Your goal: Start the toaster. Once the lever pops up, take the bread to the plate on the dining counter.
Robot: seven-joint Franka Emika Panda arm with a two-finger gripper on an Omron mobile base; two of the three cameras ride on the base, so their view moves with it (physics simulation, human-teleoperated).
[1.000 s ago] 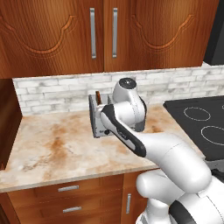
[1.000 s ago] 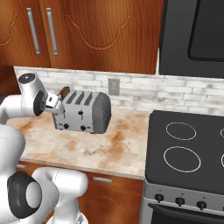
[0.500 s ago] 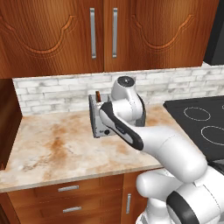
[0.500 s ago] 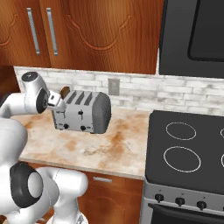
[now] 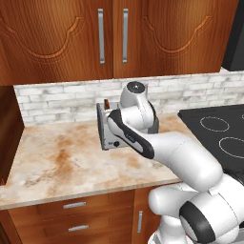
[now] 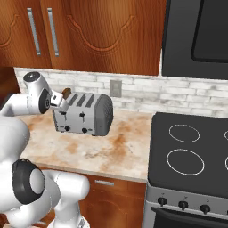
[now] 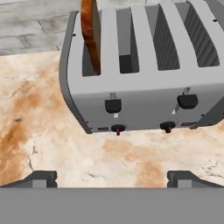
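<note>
In the left base view the toaster (image 5: 110, 129) stands on the marbled counter (image 5: 62, 162) against the white brick backsplash (image 5: 57, 102), its control face turned toward the camera. The bread (image 5: 106, 104) sticks up from the slot at its left end. The white arm crosses in front of the toaster's right part, with the wrist just above and before it. Compared with a second ago the elbow has swung further left and the wrist sits a little closer to the toaster; the toaster and the slice have not moved.

In the right base view the gripper (image 6: 57, 100) is at the toaster's (image 6: 83, 115) left end, close to the bread (image 6: 66, 92), which leans up from the nearest slot. To the right lies the black stovetop (image 6: 191, 153). The hand has crept slightly right toward the toaster since the earlier picture.

In the hand view the gripper (image 7: 111, 177) looks down on the toaster (image 7: 144, 78) from the front. Its fingertips (image 7: 39, 178) are spread wide and hold nothing. The bread (image 7: 91, 33) stands upright in the leftmost slot, half out of it. Two black levers (image 7: 113, 105) sit on the face, with small knobs (image 7: 117, 128) below them.
</note>
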